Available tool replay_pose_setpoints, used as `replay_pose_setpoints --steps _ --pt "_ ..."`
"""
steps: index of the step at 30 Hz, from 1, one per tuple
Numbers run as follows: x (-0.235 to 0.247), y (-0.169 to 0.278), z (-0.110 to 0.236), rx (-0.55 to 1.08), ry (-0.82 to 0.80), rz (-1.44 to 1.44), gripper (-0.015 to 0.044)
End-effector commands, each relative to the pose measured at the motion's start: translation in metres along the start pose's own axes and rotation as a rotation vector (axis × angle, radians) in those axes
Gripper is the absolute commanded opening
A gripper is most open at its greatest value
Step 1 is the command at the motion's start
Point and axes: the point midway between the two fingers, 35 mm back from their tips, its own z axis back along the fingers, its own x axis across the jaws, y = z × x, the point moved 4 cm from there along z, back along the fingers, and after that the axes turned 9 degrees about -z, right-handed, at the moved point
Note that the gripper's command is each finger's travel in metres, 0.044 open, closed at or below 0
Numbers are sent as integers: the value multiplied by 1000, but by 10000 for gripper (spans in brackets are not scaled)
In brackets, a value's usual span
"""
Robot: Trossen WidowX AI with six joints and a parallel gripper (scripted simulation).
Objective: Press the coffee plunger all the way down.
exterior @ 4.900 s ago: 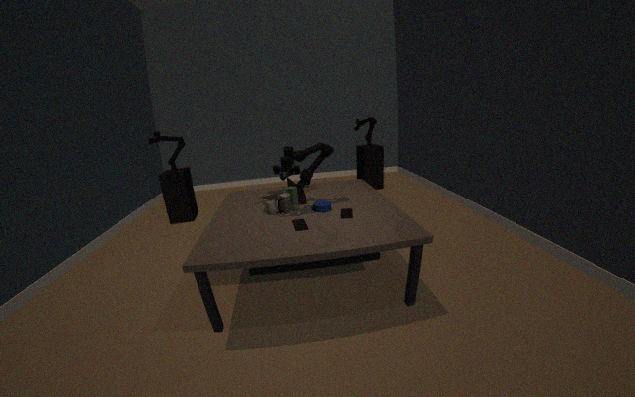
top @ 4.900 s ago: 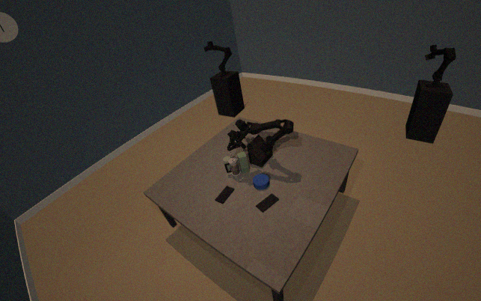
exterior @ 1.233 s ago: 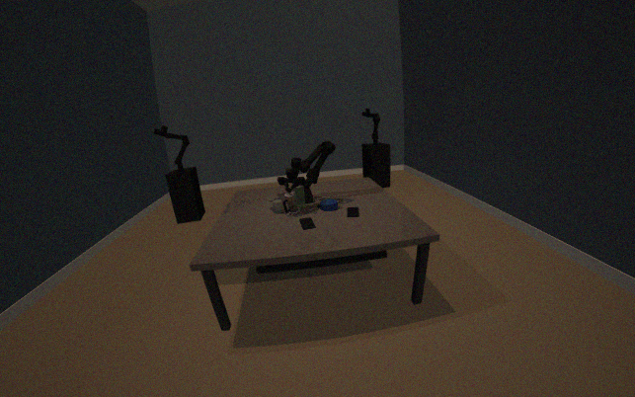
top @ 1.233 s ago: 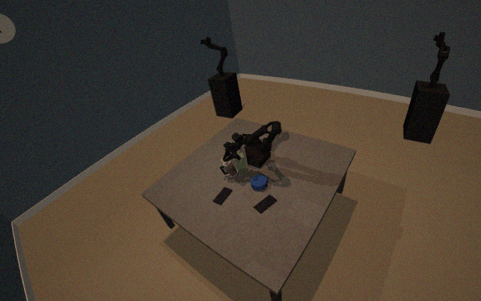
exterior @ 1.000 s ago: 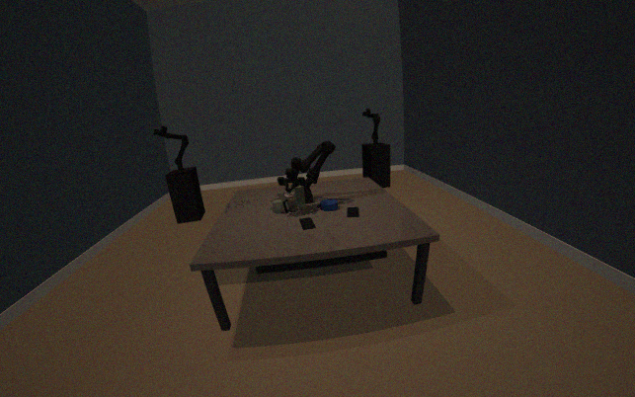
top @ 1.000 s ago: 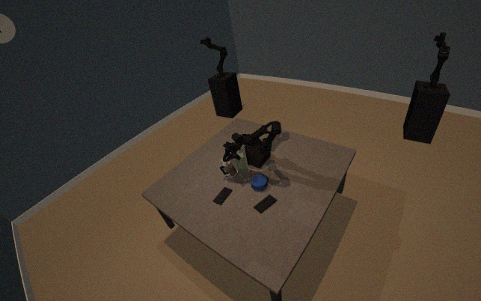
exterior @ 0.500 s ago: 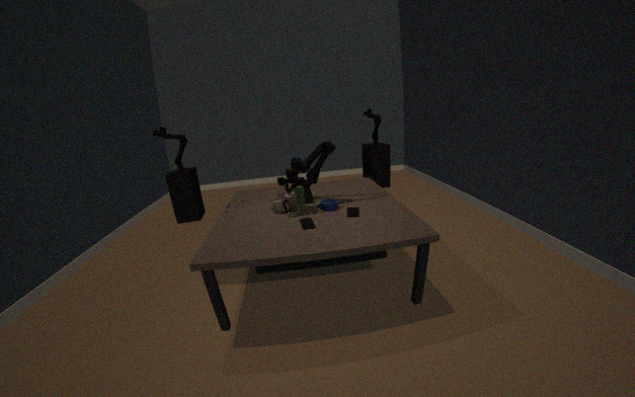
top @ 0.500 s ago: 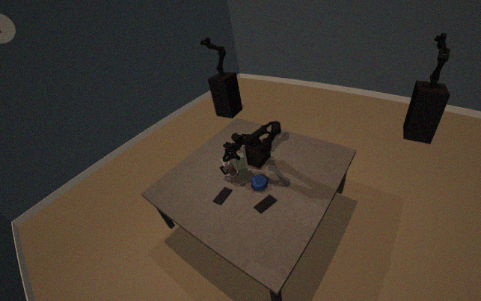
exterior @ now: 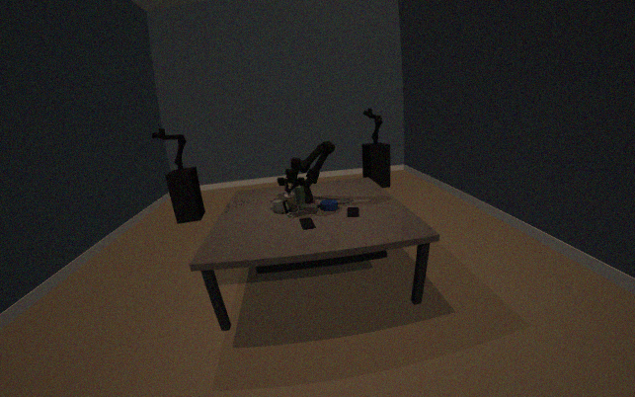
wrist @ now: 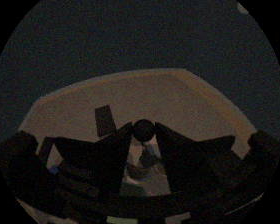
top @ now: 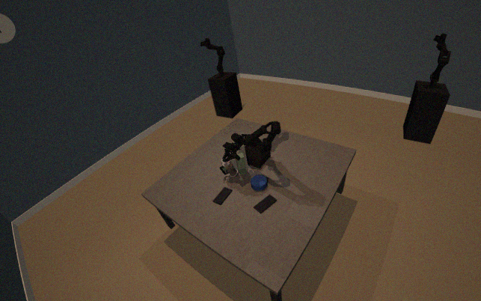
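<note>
The coffee press (top: pixel 230 166) (exterior: pixel 284 204) stands upright on the table (top: pixel 291 232) (exterior: pixel 271 242), left of the arm's base. In the wrist view its dark round plunger knob (wrist: pixel 144 128) sits between my two fingers, with the pale body of the press (wrist: pixel 136 165) below it. My gripper (top: pixel 229 153) (exterior: pixel 287 187) (wrist: pixel 143 125) reaches in from the side and is shut on the plunger knob. The scene is dim and the press is partly hidden by the gripper.
A blue round container (top: pixel 259 182) (exterior: pixel 329 204) sits right of the press. A greenish object (top: pixel 241 165) (exterior: pixel 299 195) stands close beside the press. Two flat black rectangles (top: pixel 222 195) (top: pixel 265 204) lie nearer the table's front. Two black pedestals (top: pixel 224 93) (top: pixel 426 110) with arms stand on the floor.
</note>
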Motion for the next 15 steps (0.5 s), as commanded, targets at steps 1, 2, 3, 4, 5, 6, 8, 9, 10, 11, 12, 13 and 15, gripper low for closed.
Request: replay_pose_setpoints --steps 1,2,3,4,5,6,8,9,10,11,12,13,15 --pt "-1 4 -3 19 -1 -12 115" --pt "-1 4 -3 19 -1 -12 115" --pt "-1 4 -2 19 -1 -12 115" --pt "-1 4 -3 19 -1 -12 115" --pt "-1 4 -3 19 -1 -12 115" --pt "-1 4 -3 19 -1 -12 115" --pt "-1 4 -3 19 -1 -12 115" --pt "0 0 -1 2 0 -1 115" --pt "0 0 -1 2 0 -1 115" --pt "0 0 -1 2 0 -1 115" --pt "0 0 -1 2 0 -1 115" --pt "0 0 -1 2 0 -1 115" --pt "0 0 -1 2 0 -1 115"
